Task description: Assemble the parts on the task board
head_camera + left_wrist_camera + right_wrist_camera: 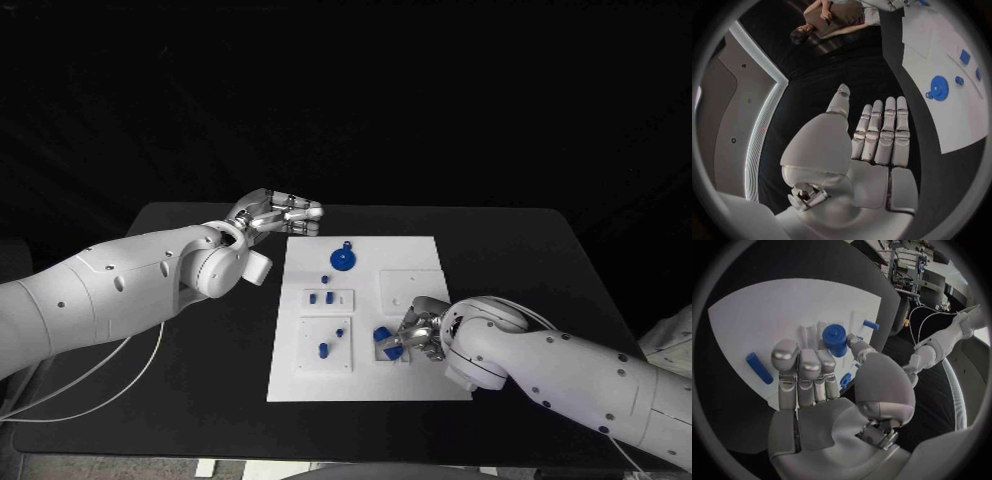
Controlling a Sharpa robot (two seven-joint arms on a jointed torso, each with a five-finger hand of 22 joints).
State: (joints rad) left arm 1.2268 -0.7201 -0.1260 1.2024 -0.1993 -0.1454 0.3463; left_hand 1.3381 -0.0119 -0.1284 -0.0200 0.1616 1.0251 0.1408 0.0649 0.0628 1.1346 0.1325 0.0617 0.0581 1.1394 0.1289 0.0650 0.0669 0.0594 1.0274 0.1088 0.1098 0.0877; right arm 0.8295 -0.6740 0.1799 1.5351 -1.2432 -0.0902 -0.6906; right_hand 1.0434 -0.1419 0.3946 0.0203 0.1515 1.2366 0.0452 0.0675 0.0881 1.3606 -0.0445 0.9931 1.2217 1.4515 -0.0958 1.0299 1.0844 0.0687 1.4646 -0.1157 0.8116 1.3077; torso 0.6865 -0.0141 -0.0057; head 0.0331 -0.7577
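Note:
The white task board (pixel 368 380) lies in the middle of the black table. On its far part lies a blue gear (pixel 343 259), also in the left wrist view (pixel 937 88). Small blue pegs (pixel 329 297) sit mid-board, and more blue pieces (pixel 325 349) lie nearer. My right hand (pixel 414 335) is low over the board's near right part. In the right wrist view its thumb and a fingertip (pixel 826 357) flank a blue cylinder (pixel 836 340). A loose blue peg (pixel 759 368) lies beside the fingers. My left hand (pixel 274 215) hovers by the board's far left corner, fingers straight, holding nothing.
The black table (pixel 519 260) has bare surface right of the board and to its left. A white cable (pixel 101 385) runs under my left arm near the table's left edge. Another small blue peg (pixel 871 325) lies on the board beyond the cylinder.

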